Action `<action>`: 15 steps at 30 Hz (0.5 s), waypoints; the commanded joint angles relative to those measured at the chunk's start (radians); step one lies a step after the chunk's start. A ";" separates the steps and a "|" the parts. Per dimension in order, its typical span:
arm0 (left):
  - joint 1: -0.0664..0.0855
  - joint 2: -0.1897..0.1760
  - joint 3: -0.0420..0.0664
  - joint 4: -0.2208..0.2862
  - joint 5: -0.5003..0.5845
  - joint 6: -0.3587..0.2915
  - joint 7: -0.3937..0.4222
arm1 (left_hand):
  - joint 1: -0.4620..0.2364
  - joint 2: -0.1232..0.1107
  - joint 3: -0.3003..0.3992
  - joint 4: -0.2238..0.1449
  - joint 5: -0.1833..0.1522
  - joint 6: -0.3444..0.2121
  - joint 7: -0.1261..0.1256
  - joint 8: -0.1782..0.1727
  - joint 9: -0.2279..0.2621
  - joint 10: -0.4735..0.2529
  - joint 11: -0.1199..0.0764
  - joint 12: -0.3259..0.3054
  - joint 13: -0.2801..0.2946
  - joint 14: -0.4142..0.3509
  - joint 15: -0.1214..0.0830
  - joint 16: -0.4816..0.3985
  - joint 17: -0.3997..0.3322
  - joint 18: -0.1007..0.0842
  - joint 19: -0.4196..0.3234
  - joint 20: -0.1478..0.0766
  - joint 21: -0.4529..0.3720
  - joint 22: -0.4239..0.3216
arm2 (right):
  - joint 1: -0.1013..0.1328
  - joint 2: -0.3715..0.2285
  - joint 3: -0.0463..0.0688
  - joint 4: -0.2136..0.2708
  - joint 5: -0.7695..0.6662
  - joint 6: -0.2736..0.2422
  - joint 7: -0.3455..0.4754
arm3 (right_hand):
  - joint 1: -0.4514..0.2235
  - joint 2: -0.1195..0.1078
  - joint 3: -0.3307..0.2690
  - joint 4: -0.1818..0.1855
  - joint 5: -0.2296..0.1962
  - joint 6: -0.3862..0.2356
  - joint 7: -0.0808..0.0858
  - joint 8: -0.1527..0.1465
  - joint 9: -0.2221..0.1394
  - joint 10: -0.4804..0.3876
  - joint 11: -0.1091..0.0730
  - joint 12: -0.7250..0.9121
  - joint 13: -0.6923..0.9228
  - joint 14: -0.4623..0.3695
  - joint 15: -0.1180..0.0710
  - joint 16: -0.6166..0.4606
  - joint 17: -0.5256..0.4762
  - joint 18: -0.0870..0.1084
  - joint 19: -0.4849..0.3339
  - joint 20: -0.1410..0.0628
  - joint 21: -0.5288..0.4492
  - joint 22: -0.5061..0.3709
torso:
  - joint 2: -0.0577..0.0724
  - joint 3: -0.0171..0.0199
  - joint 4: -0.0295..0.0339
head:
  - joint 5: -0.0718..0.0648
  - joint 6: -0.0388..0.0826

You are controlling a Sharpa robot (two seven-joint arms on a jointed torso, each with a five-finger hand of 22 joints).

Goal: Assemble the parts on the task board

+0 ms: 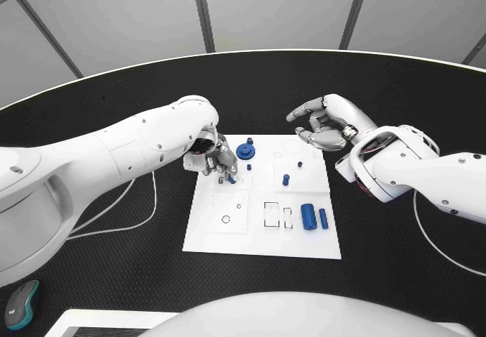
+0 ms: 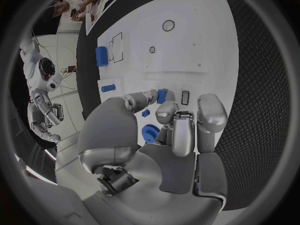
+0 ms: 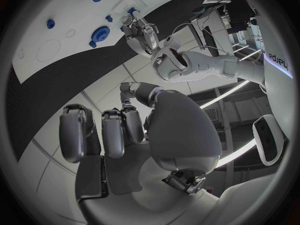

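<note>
White cable (image 1: 121,225) on black table (image 1: 101,281), teal-grey object (image 1: 20,303) nearby.

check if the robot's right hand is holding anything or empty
Empty: the right hand hangs above the black table beyond the white task board, fingers curled in, nothing between them.

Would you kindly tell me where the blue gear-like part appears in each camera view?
Head view: blue gear part on the task board, beside the left robot hand.
Left wrist view: gear behind that hand's fingers.
Right wrist view: gear near the left robot hand.
Shared landmark: the left robot hand.
</note>
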 commanded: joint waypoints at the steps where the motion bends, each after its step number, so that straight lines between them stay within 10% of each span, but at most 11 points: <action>1: 0.000 0.000 0.000 0.001 0.000 0.003 -0.037 | 0.047 0.034 -0.002 -0.006 0.001 0.071 -0.070 0.006 0.003 0.002 -0.001 0.004 0.001 0.090 -0.002 0.003 0.190 -0.012 0.005 -0.001 0.006 0.001 | 0.000 0.000 0.000 0.000 0.000 0.000 0.000 | 0.004 -0.008 0.001 -0.003 0.004 0.004 -0.001 -0.006 -0.001 -0.002 0.001 -0.003 0.081 0.078 0.006 -0.004 0.152 0.010 0.040 0.006 -0.006 0.140 | 0.000 0.0000 0.0008 | -0.001 -0.001; 15: -0.001 0.001 0.000 0.000 0.000 0.011 -0.038 | 0.048 0.034 -0.002 -0.008 0.001 0.072 -0.070 0.006 0.003 0.003 -0.001 0.004 0.002 0.090 -0.002 0.003 0.190 -0.012 0.006 -0.001 0.006 0.002 | 0.000 0.000 0.000 0.000 0.000 0.000 0.000 | 0.004 -0.008 0.001 -0.003 0.004 0.004 -0.001 -0.006 -0.001 -0.002 0.001 -0.003 0.081 0.078 0.006 -0.004 0.152 0.010 0.040 0.006 -0.006 0.140 | 0.000 -0.0008 0.0006 | -0.001 -0.003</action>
